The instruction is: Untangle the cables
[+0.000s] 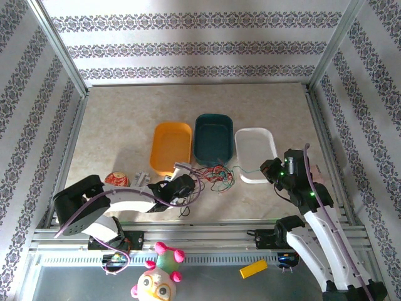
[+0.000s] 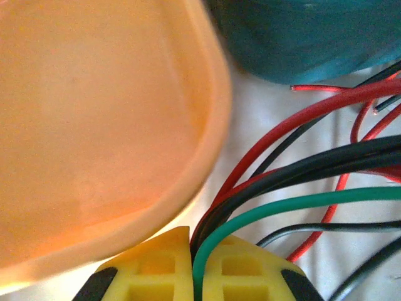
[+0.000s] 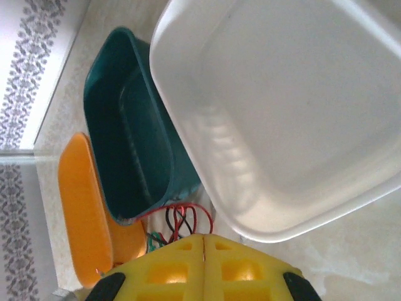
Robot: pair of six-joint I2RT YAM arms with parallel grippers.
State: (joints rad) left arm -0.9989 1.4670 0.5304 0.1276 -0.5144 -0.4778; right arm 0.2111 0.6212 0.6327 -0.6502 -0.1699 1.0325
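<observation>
The cables (image 1: 213, 175) lie as a tangle of thin red, green and black wires on the table, just in front of the teal tray. My left gripper (image 1: 188, 173) is at the tangle's left edge. In the left wrist view its yellow fingers (image 2: 156, 266) are shut on green, black and red cables (image 2: 301, 202) that run between them. My right gripper (image 1: 266, 169) sits by the white tray's front edge, jaws pressed together (image 3: 204, 241). A thin green strand runs from the tangle to its tips. Wire loops (image 3: 188, 216) show just beyond them.
Three trays stand side by side behind the tangle: orange (image 1: 170, 147), teal (image 1: 213, 135) and white (image 1: 255, 150). A round red object (image 1: 116, 179) lies by the left arm. A pink-and-yellow toy (image 1: 160, 279) and a yellow block (image 1: 252, 269) rest below the front rail.
</observation>
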